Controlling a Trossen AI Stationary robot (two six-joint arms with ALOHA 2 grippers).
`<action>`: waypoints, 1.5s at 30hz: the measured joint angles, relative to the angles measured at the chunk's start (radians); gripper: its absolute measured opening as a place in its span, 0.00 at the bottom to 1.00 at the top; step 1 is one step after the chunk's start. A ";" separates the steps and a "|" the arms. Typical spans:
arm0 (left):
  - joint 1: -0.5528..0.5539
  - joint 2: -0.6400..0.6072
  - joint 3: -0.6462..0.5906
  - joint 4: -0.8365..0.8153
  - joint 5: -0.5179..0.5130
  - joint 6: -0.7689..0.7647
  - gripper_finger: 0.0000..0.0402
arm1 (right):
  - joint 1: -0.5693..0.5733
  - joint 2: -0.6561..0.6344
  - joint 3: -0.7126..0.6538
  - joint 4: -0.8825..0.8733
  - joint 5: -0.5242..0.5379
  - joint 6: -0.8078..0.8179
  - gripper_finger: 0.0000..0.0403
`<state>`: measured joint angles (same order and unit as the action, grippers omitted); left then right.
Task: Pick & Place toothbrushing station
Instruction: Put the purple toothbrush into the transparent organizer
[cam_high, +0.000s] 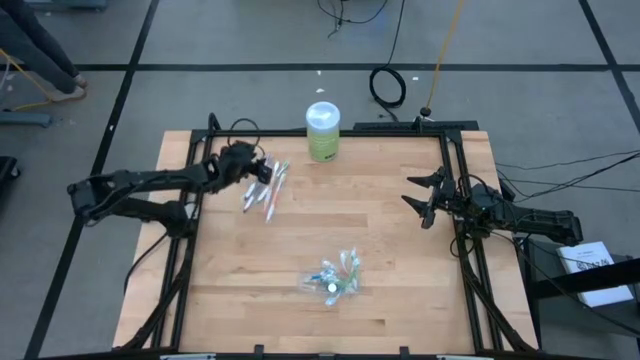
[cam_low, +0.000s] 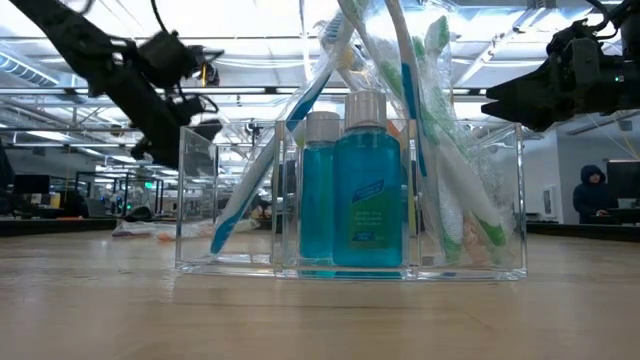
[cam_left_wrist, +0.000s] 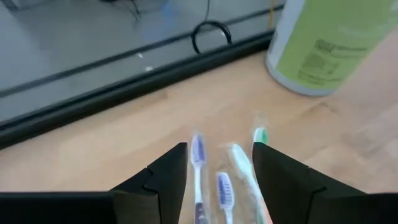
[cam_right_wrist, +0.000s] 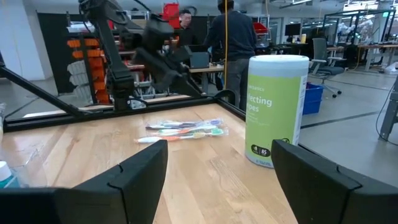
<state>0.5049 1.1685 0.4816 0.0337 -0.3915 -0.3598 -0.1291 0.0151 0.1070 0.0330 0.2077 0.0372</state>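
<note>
Your left gripper (cam_high: 262, 170) hangs over the far-left part of the wooden counter (cam_high: 380, 260), just above a loose bunch of toothbrushes (cam_high: 268, 190) lying flat there; in its wrist view the jaws are spread, with the brush heads (cam_left_wrist: 227, 180) showing between them, and nothing is pinched. Near that bunch, at the counter's far edge, stands a green-and-white wipes canister (cam_high: 322, 131). Your right gripper (cam_high: 420, 200) waits at the right side of the counter, jaws spread and holding nothing. The clear plastic holder (cam_low: 350, 200) sits on the near middle of the counter, well apart from both grippers, with toothbrushes (cam_low: 425, 130) standing in it and small bottles of blue liquid (cam_low: 366, 180) in its middle compartment.
</note>
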 joint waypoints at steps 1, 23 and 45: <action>0.027 0.022 0.000 0.017 0.037 0.012 0.47 | 0.000 0.000 0.000 0.000 0.000 0.000 0.69; 0.184 0.432 0.365 -0.285 0.207 0.070 0.47 | 0.000 0.000 0.000 0.000 0.000 0.000 0.69; 0.233 0.612 0.497 -0.455 0.235 0.063 0.47 | 0.000 0.000 0.000 0.000 0.000 0.000 0.69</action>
<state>0.7380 1.7805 0.9783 -0.4214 -0.1569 -0.2966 -0.1291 0.0154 0.1070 0.0330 0.2077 0.0372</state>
